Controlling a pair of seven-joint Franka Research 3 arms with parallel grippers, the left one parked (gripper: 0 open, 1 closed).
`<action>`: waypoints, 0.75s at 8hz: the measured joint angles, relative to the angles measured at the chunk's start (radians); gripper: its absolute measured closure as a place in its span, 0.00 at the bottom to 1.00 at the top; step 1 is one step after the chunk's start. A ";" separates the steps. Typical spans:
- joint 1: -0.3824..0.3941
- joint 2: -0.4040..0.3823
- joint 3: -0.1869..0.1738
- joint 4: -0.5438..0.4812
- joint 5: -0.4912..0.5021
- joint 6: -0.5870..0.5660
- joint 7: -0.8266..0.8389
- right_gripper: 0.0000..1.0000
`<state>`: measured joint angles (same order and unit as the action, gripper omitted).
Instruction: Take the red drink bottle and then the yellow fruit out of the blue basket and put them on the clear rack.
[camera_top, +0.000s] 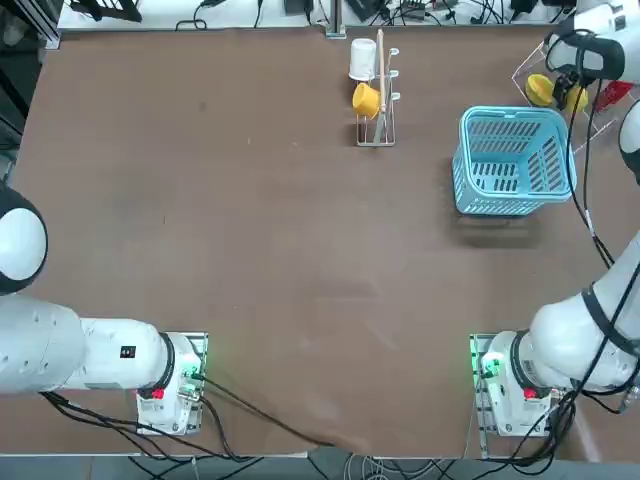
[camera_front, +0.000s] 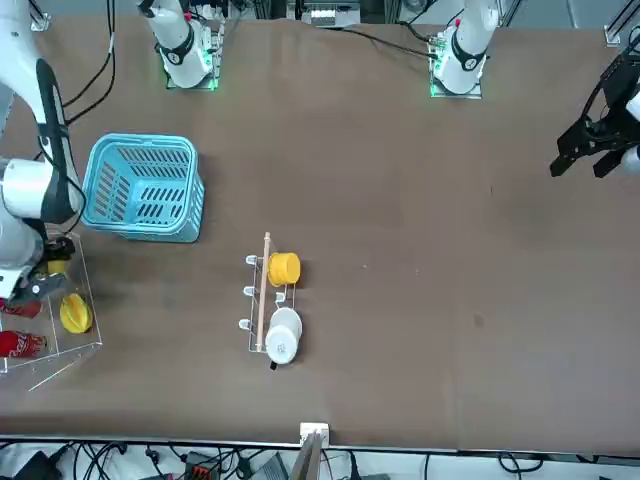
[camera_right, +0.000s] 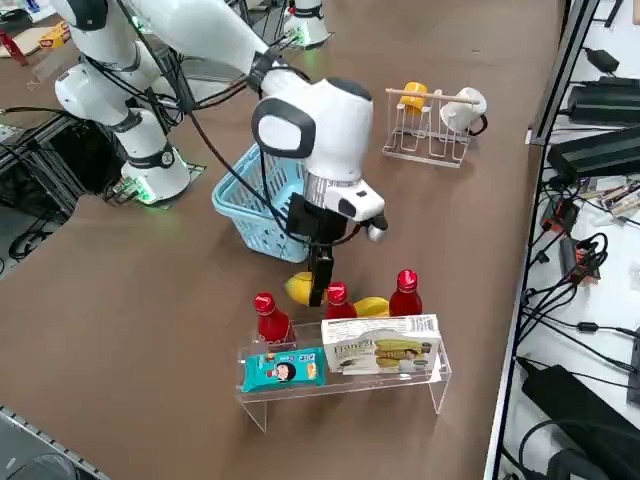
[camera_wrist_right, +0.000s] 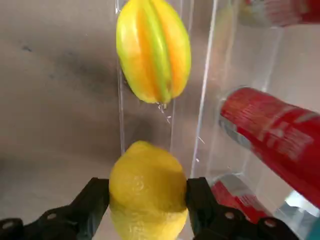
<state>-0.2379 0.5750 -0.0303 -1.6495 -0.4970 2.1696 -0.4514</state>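
My right gripper (camera_wrist_right: 147, 200) is shut on the small yellow fruit (camera_wrist_right: 147, 195), one finger pressed against each side. It holds the fruit low at the clear rack (camera_right: 345, 385), whose thin walls show just beyond it. In the right side view the gripper (camera_right: 318, 290) points down behind the rack, with the yellow fruit (camera_right: 298, 288) at its tip. Red drink bottles stand in the rack, one (camera_right: 338, 298) right beside the gripper; I cannot tell which is the task's. The blue basket (camera_top: 515, 160) stands empty just short of the rack.
A bigger ribbed yellow fruit (camera_wrist_right: 152, 50) lies in the rack near the gripper. A teal packet (camera_right: 283, 370) and a white box (camera_right: 380, 350) sit on the rack's top shelf. A white peg stand (camera_top: 377, 95) with a yellow cup and a white cup stands left of the basket.
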 joint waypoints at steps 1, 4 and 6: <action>-0.007 0.024 0.000 0.001 -0.002 0.020 0.000 0.12; -0.015 0.069 0.000 0.004 -0.048 0.054 0.000 0.12; -0.017 0.075 0.000 0.005 -0.052 0.055 0.000 0.12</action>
<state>-0.2550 0.6502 -0.0305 -1.6450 -0.5487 2.2248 -0.4512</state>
